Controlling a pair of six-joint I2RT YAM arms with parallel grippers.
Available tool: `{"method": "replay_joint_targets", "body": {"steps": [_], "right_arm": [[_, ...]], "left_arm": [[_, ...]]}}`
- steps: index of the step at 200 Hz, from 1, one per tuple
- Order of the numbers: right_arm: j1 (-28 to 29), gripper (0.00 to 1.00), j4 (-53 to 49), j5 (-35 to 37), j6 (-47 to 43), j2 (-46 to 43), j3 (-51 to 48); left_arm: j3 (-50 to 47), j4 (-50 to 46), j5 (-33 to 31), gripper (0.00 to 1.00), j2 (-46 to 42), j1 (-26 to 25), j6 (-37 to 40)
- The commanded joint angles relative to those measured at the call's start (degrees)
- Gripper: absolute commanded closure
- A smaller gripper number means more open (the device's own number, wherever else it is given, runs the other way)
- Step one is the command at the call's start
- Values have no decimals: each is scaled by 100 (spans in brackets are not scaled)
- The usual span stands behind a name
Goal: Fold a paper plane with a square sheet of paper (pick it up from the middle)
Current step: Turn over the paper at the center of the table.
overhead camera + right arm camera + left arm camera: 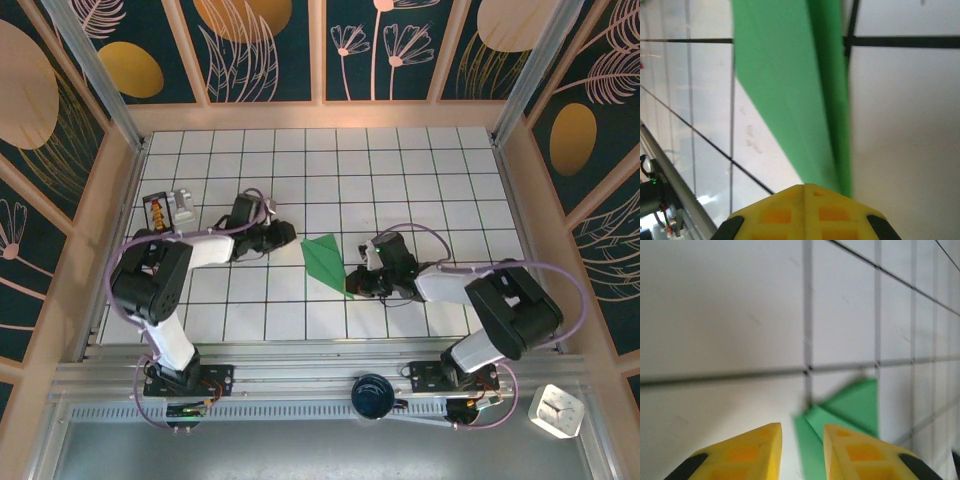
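Right pincer low, shut above paper plane; left pincer parted.

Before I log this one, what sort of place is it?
Probably a staged robot test booth: a white tabletop with black grid lines, dark floral-print wall panels in wooden frames, and an aluminium mounting rail.

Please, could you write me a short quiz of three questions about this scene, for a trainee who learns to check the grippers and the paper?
1. True or false: the left gripper is clamped on the folded green paper.
2. Which gripper is shut above the paper? A) the left one B) the right gripper C) both
3. Fill the gap: the fingers of both grippers are ___ in colour.

Key:
1. False: its fingers stand apart.
2. B
3. yellow
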Motion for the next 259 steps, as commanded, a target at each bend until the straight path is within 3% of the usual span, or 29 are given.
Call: {"method": "replay_joint_targets", "body": {"steps": [1, 53, 122, 175, 259], "right_arm": [[-150, 89, 214, -12, -57, -495, -88], [-156, 70, 467, 994, -12, -75, 295], [-12, 64, 620, 1100, -397, 910, 893], [71, 65, 734, 796, -466, 1171, 1116], [134, 80, 754, 656, -500, 1237, 1110]], "left_arm": [[-365, 672, 427, 70, -306, -332, -341], [-265, 716, 648, 68, 58, -355, -328], [-171, 562, 744, 67, 283, -355, -235], [-143, 604, 787, 67, 395, -355, -250], [-159, 619, 756, 67, 492, -350, -261]]}}
